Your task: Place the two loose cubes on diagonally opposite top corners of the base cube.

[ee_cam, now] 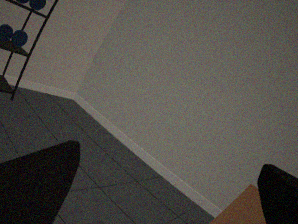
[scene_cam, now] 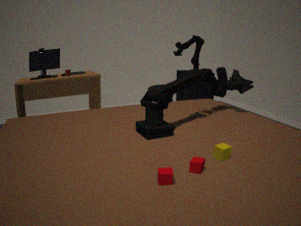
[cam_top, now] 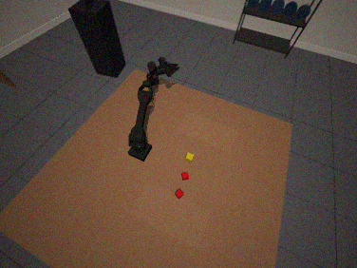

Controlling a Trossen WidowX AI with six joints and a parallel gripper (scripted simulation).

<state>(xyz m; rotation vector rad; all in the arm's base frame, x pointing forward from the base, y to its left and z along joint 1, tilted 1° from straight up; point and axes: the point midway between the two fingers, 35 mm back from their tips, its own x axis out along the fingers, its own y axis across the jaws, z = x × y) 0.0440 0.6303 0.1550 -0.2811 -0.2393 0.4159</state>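
Three small cubes lie on the brown mat (cam_top: 228,143) (scene_cam: 80,160). A yellow cube (cam_top: 189,157) (scene_cam: 222,151) is farthest from the front, then a red cube (cam_top: 185,175) (scene_cam: 197,164), then a second red cube (cam_top: 178,193) (scene_cam: 165,175). They stand apart in a row, none stacked. My gripper (cam_top: 172,67) (scene_cam: 248,85) (ee_cam: 173,164) is open and empty, raised and stretched out over the mat's far edge, far from the cubes. In the wrist view only its two dark fingers, the wall, the floor, part of the wire shelf and a mat corner show; no cube is in that view.
The arm's base (cam_top: 140,151) (scene_cam: 154,129) stands on the mat left of the cubes. A black cabinet (cam_top: 97,35) and a wire shelf (cam_top: 275,19) (ee_cam: 27,3) stand beyond the mat. A desk with a monitor (scene_cam: 56,86) is at the wall.
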